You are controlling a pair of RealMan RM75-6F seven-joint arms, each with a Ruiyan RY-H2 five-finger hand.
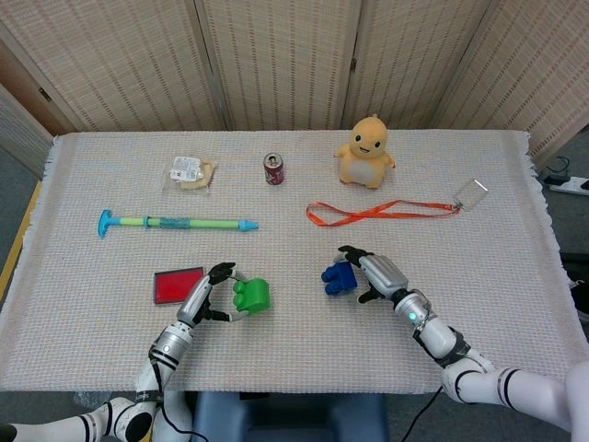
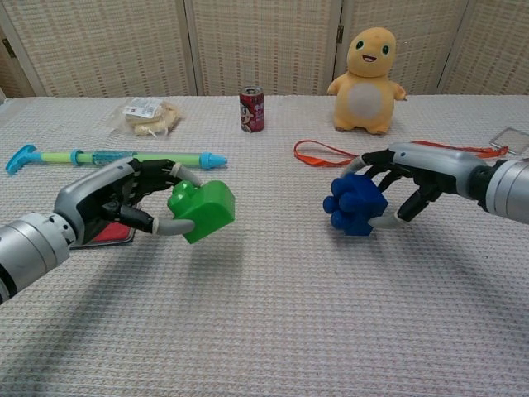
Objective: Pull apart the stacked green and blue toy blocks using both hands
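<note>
I am gripping the green block [image 2: 203, 210] in my left hand [image 2: 124, 202] and the blue block [image 2: 355, 204] in my right hand [image 2: 404, 182], well apart above the woven cloth [image 2: 273, 314]. Smooth, studded hard plastic could be slipping from my curled fingertips if I am loosening carelessly.

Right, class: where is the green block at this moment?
The green block is held by the left hand, left of centre in the chest view, apart from the blue block and just right of the red card.
</note>
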